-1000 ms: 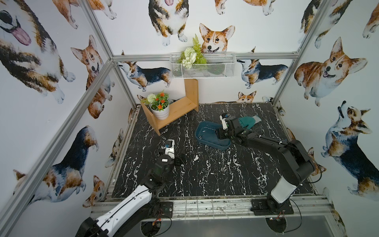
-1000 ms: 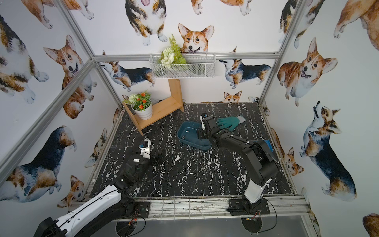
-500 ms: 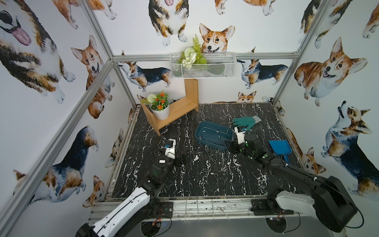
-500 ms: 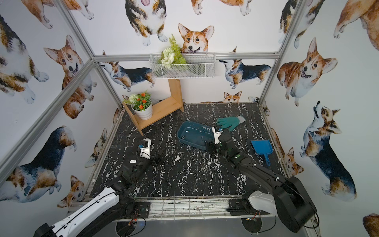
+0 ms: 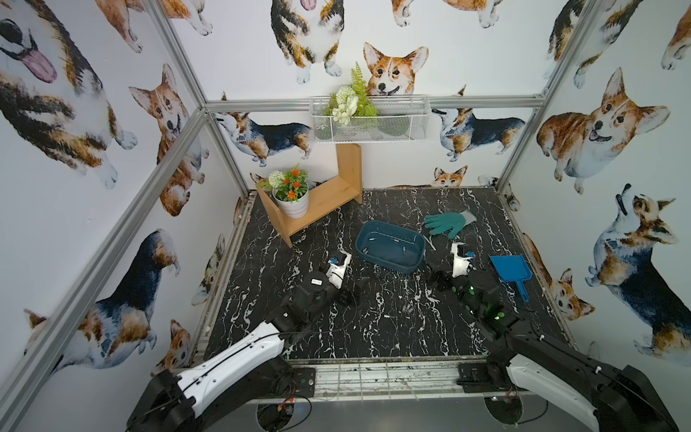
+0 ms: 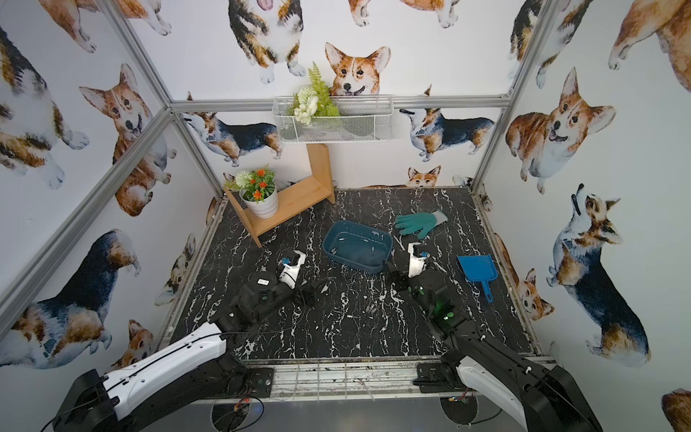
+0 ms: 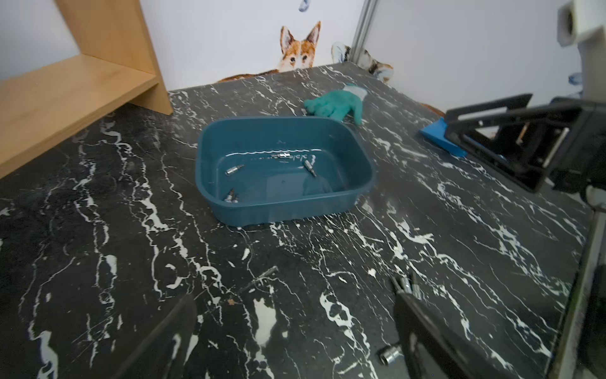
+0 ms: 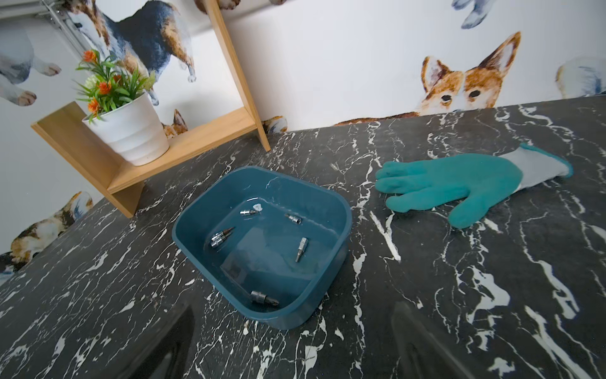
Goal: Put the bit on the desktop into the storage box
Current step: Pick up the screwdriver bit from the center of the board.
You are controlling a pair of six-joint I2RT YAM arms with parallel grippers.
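Loose bits [image 7: 259, 280] lie on the desktop [image 5: 284, 262] on the robot's side of the storage box [image 5: 389, 263], between the two grippers. In the left wrist view, a thin dark one lies just ahead of the left gripper [image 7: 295, 300]. A small shiny bunch [image 7: 405, 285] sits right at the tip of one of its fingers, though I cannot tell whether it is touching. A short round socket [image 7: 390, 355] lies beside that same finger. In both top views these bits show only as pale specks [image 6: 370, 308] near the box.

The left gripper hangs low over the desktop near the box's front corner on the shelf side. Its fingers are spread wide with nothing between them. The right gripper [image 8: 293, 305] sits just beside the box's short wall on the dustpan side, also spread wide and empty.

The box is smooth dark teal plastic, shallow, with rounded corners and a glossy floor. Several short steel bits [image 8: 301, 248] are scattered inside it, two of them lying together. The desktop is flat black with white marble veins.

Beyond the box lies a flat teal glove [image 5: 448, 222] with a rough coating and a grey knit cuff. A bright blue plastic dustpan [image 5: 510, 267] lies near the box, past the right gripper. A pale wooden shelf [image 5: 325, 202] beyond the box carries a ribbed white flowerpot [image 5: 293, 205].
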